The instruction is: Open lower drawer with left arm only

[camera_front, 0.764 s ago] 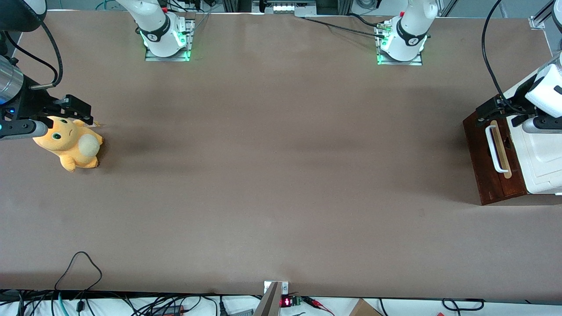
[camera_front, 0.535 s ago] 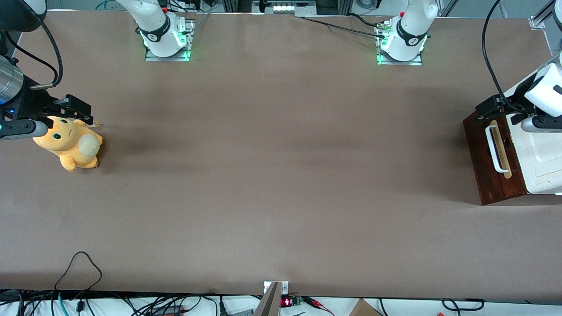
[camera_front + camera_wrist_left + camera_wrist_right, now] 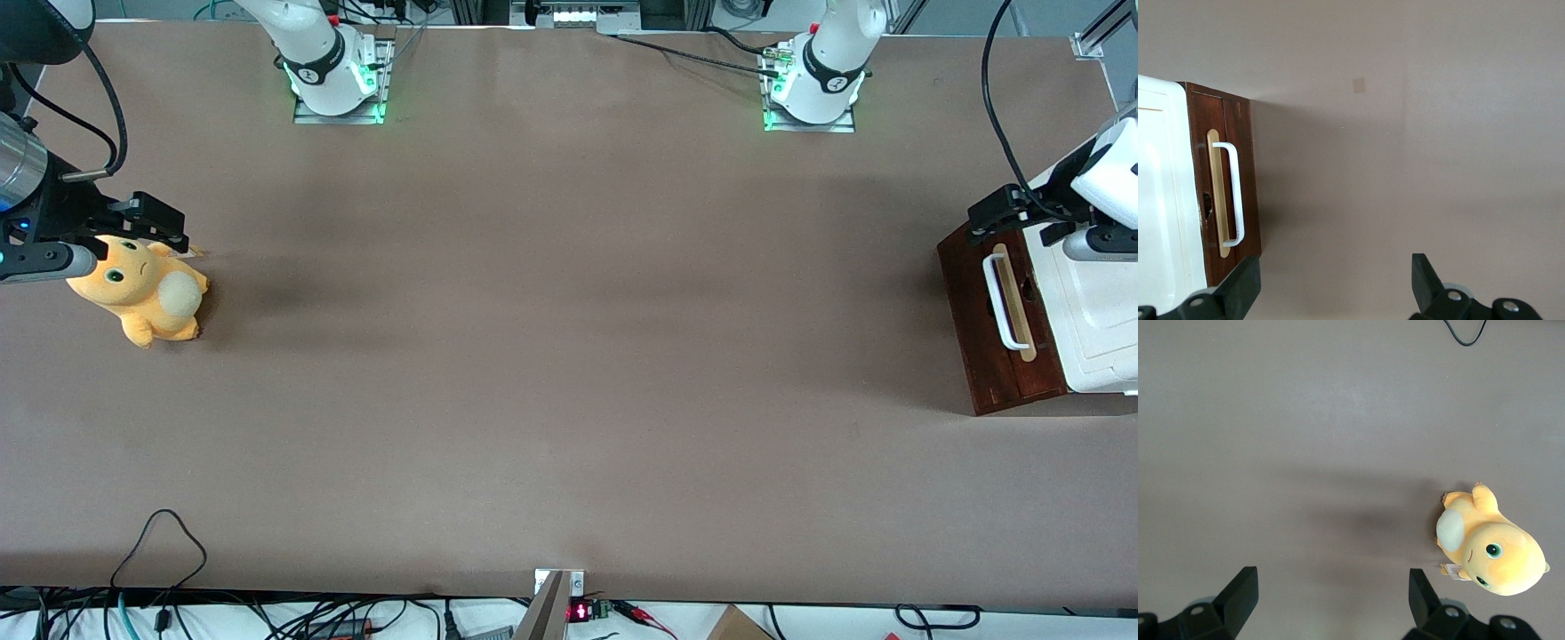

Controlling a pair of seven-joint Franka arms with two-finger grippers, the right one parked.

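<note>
On the brown table (image 3: 569, 356) we see the lower drawer (image 3: 1000, 324), dark red-brown, closed. Its white handle (image 3: 1231, 193) is untouched. The gripper (image 3: 1009, 213) hovers above it, released, fingers (image 3: 1241, 287) spread.

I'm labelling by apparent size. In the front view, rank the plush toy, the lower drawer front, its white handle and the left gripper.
1. lower drawer front
2. plush toy, close to the drawer front, so unsure
3. left gripper, open, above the drawer's farther end
4. white handle, thinnest

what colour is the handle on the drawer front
White, a U-shaped bar handle on the dark red-brown drawer front; clearest in the left wrist view. The gripper hovers open nearby.
</note>
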